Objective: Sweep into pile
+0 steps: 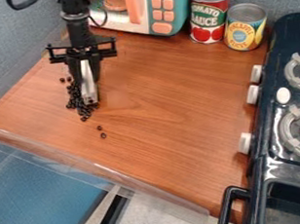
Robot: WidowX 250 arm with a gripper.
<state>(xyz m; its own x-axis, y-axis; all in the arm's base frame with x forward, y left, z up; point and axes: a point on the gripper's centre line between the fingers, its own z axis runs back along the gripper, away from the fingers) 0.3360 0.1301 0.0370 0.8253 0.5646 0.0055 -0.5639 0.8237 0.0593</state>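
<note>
My black gripper hangs over the left part of the wooden work surface, pointing down. It is shut on a pale, narrow bar, whose lower end is down among small dark beads. The beads form a loose, elongated cluster just left of the bar and around its lower end. A couple of beads lie at the cluster's upper left, and two stray beads lie apart below it. The gripper and bar may hide some beads.
A toy microwave stands at the back, with a tomato sauce can and a pineapple can to its right. The toy stove lines the right side. A clear raised edge borders the wooden surface in front.
</note>
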